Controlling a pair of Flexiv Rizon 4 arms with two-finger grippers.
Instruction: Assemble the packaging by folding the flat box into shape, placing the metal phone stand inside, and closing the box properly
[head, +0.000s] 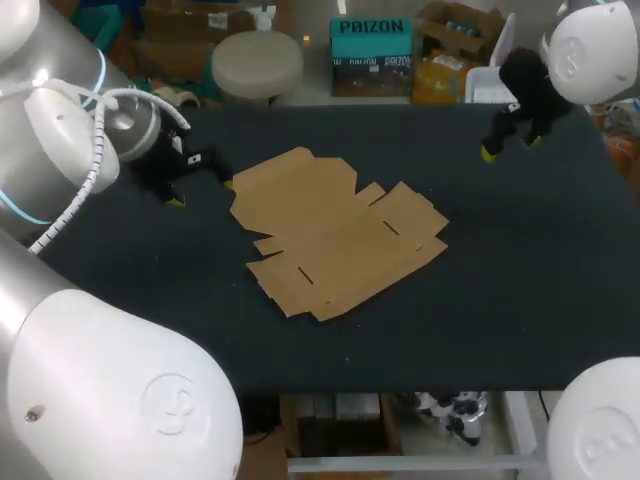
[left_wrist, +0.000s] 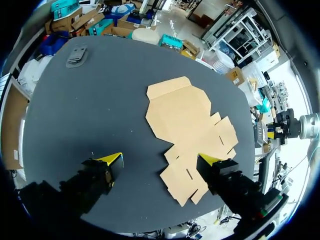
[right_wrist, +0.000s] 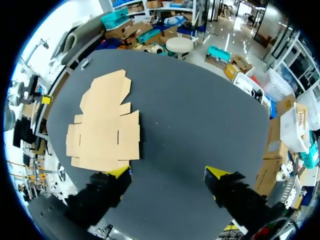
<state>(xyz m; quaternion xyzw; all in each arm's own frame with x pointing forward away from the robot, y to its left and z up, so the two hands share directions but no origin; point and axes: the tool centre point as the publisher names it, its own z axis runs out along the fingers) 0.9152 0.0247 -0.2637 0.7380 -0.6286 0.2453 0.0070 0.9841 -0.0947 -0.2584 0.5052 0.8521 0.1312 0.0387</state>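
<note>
1. Head view: The flat brown cardboard box (head: 335, 235) lies unfolded near the middle of the dark table (head: 520, 290).
2. My left claw (head: 202, 193) is raised near one edge of the box. Its two fingers are spread apart and hold nothing. One yellow tip looks close to the box's edge, but it is well above the box and does not touch it.
3. My right claw (head: 511, 148) is near the far side of the table, well apart from the box. Its fingers are spread apart too, with nothing in them.
4. Left wrist view: My left claw (left_wrist: 161, 161) is wide open. The flat cardboard box (left_wrist: 190, 120) lies ahead of it, and the near end of the box shows between the two fingers. One fingertip (left_wrist: 210, 160) shows over the cardboard.
5. A flat grey metal phone stand (left_wrist: 76, 56) lies far ahead on the table, well apart from the box and from the claw.
6. Right wrist view: My right claw (right_wrist: 168, 172) is wide open and holds nothing. The flat box (right_wrist: 105, 130) lies ahead of it and off to one side, past one finger. Only bare table (right_wrist: 200, 115) shows between the fingers.
</note>
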